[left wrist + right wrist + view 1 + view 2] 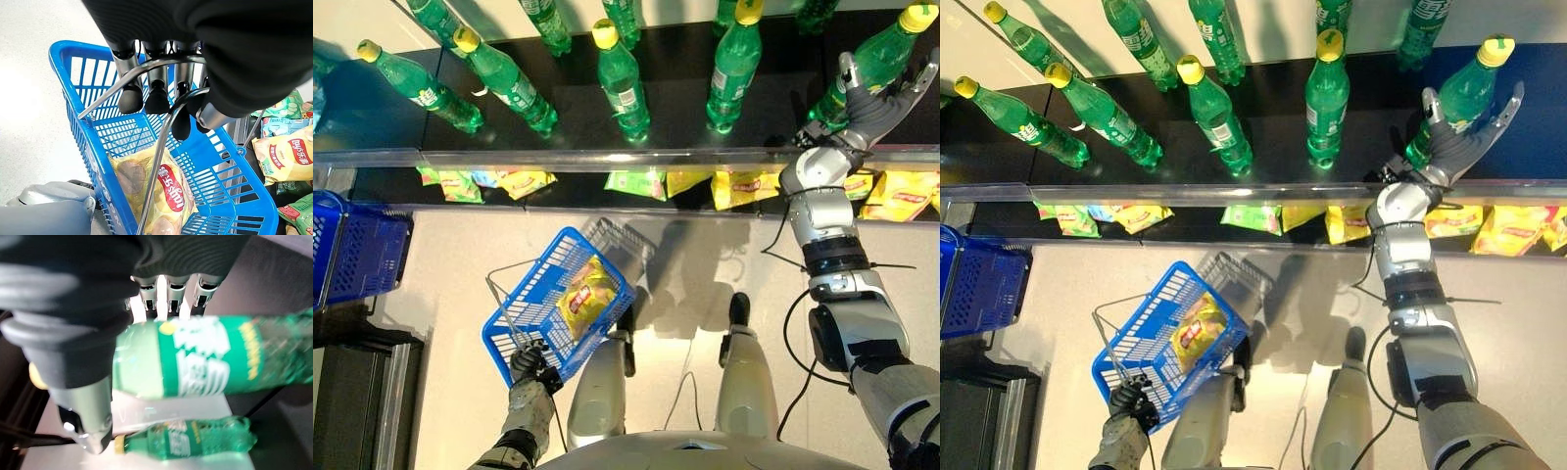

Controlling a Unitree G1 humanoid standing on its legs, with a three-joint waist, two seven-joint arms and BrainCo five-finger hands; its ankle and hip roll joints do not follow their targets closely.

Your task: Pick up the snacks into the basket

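Green bottle hides right hand fingertips, grip unclear; left hand clasps basket handles.

- Top shelf: green bottles stand in a row w/ gaps between them, dark shelf surface free in those gaps.
- Right hand is at the rightmost bottle, fingers spread around it; seems touching, but view is blurred.
- Shelf's front rail runs across above the snack bags, so access to them is from the front, under the rail.
- Floor between shelf and blue basket is free.
- Basket hangs from left hand by wire handles; one yellow bag inside, room left beside it.
- 2nd blue basket at far left, well apart.
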